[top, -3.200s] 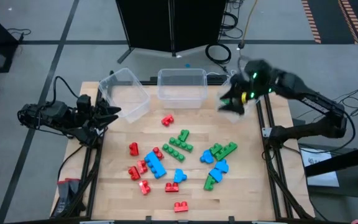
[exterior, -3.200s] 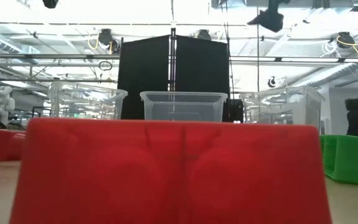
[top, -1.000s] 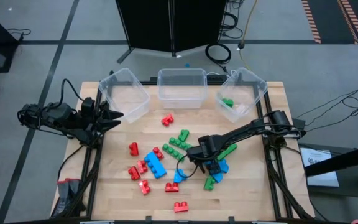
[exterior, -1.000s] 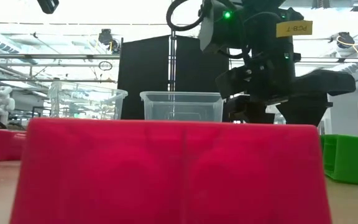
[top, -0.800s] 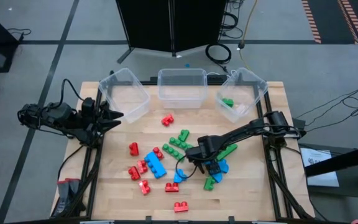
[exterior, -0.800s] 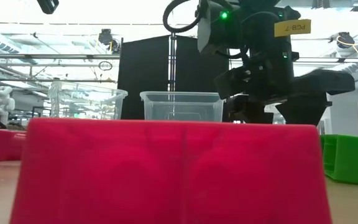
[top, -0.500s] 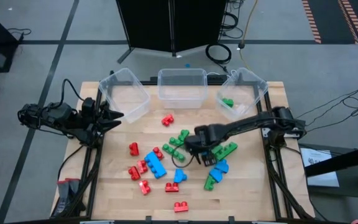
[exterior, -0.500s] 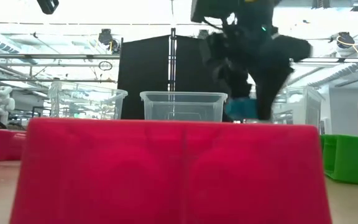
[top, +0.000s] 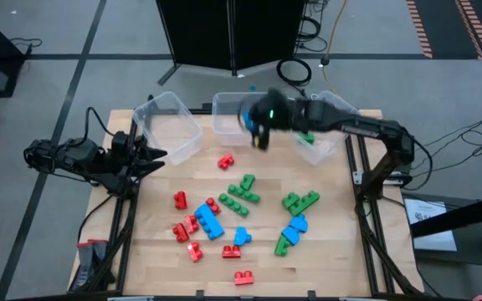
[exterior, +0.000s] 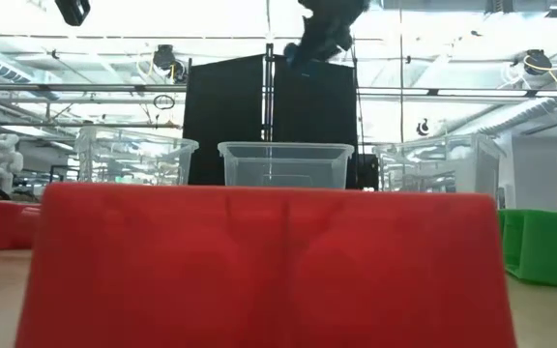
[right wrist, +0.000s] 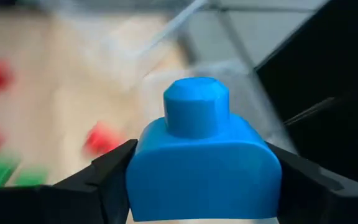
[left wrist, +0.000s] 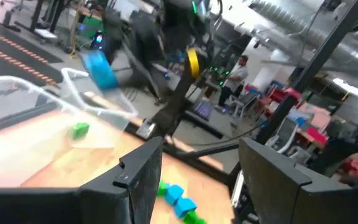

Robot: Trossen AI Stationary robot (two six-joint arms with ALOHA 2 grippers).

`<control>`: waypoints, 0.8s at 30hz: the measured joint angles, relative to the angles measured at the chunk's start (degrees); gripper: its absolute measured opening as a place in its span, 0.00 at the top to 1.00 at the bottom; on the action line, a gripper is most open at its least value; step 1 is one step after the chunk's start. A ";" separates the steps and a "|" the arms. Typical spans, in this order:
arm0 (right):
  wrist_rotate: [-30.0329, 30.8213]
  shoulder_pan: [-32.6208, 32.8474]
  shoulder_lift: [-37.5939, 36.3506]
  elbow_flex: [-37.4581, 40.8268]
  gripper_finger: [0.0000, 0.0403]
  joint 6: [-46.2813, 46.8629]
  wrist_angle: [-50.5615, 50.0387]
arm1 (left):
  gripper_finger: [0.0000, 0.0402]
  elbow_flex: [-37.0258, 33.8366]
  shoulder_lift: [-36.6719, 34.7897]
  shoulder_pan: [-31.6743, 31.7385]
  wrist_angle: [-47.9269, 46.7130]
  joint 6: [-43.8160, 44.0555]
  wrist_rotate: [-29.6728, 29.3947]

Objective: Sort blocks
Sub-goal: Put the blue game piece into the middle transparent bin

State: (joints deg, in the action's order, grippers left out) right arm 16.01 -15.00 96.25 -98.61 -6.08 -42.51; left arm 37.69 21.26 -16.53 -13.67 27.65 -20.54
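Red, blue and green blocks lie scattered on the wooden table: several red ones (top: pixel 225 160), green ones (top: pixel 241 191) and several blue ones (top: pixel 209 219). One green block (top: pixel 306 138) lies in the right bin. My right gripper (top: pixel 256 125) hovers high over the middle bin's near edge, shut on a small blue block (right wrist: pixel 204 155), which also shows in the left wrist view as a blue block (left wrist: pixel 98 67). My left gripper (top: pixel 153 153) waits open at the table's left edge beside the left bin; its fingers frame the left gripper (left wrist: pixel 197 174) gap. My right gripper pinches the blue block by its two opposite side faces (right wrist: pixel 138 171), one finger (right wrist: pixel 104 177) on each side. A flat side of the block faces the wrist camera. It is lifted clear of the table, high above the bins.
Three clear bins stand along the far edge: a tilted left bin (top: pixel 167 125), a middle bin (top: pixel 245 107) and a right bin (top: pixel 333 117). A red block (exterior: pixel 269 261) fills the low view's foreground, with a green block (exterior: pixel 544 246) at its right.
My right gripper has risen from the block pile near the table's middle, carrying the blue block clear of the table. It has swung toward the far edge and now stands over the middle bin.
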 joint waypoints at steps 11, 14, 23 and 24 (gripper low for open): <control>-6.21 -13.88 8.80 -1.20 0.30 8.00 8.83 | 0.48 0.00 0.87 0.02 -2.04 0.54 -1.15; -6.41 -14.79 11.83 -1.20 0.30 8.19 7.18 | 0.48 0.00 0.85 0.02 -2.05 0.56 -1.17; -11.23 -15.96 17.48 -1.17 0.14 8.20 6.04 | 0.48 0.00 0.87 0.02 -2.02 0.54 -1.17; -11.93 -15.96 17.48 -1.17 0.11 7.69 6.20 | 0.48 0.00 0.87 0.00 -2.02 0.54 -1.17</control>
State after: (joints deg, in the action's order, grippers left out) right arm 4.07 -30.96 113.73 -99.79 1.60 -36.31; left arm 37.69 22.13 -16.53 -15.68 28.18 -21.71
